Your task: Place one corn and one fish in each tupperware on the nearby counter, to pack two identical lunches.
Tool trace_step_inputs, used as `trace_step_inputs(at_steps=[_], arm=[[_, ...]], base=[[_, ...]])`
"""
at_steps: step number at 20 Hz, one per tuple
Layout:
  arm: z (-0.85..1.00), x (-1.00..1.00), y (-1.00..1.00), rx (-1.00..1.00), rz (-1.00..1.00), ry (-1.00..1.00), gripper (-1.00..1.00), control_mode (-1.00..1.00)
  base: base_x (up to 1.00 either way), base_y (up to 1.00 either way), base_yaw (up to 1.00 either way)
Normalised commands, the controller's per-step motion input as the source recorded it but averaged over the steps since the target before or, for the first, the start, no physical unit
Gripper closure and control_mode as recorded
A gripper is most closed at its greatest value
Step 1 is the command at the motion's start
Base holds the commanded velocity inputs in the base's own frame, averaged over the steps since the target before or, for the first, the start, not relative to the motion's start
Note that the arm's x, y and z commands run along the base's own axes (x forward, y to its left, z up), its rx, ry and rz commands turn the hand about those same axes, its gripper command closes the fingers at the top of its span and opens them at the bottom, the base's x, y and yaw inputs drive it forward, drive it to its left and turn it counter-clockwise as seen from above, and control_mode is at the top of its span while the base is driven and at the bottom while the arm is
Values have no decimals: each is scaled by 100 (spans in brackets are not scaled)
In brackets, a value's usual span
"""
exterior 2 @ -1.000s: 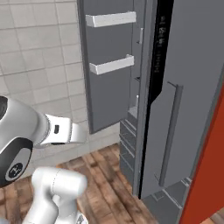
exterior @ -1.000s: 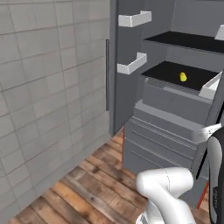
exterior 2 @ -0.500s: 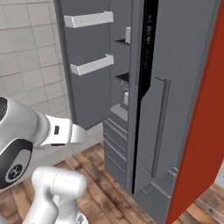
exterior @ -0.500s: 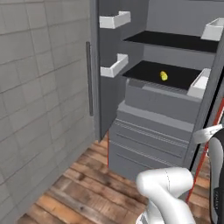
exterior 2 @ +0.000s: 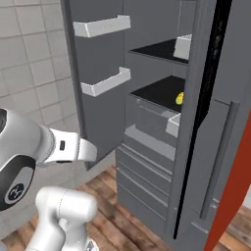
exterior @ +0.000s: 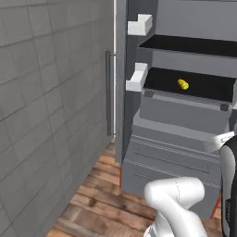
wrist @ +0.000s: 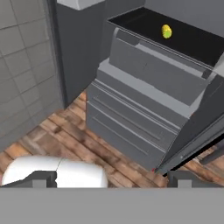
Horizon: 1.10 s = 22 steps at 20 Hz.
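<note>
A grey tiled wall [exterior: 46, 115] filled the left of the left base view, beside the open fridge door [exterior: 121, 92] with its two white door bins [exterior: 137, 77]. Further right, inside the fridge [exterior: 185, 139], a yellowish corn [exterior: 183, 84] lay alone on the black lower shelf [exterior: 203, 85], above grey drawers [exterior: 171, 157]. In the hand view the hand [wrist: 111, 178] hung over the wooden floor [wrist: 65, 127], its fingertips [wrist: 41, 178] wide apart and holding nothing.
</note>
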Motion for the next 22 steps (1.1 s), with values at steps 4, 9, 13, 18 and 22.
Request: trace_step_inputs(at_steps=[4,9,13,18,22], arm=[[0,0,0,0,0,0,-100,100],[0,0,0,0,0,0,-100,100],[0,0,0,0,0,0,-100,100],[0,0,0,0,0,0,-100,100],[0,0,0,0,0,0,-100,100]], base=[[56,0,-35],[66,11,-41],[51,47,-43],[36,46,-44],[25,1,-38]])
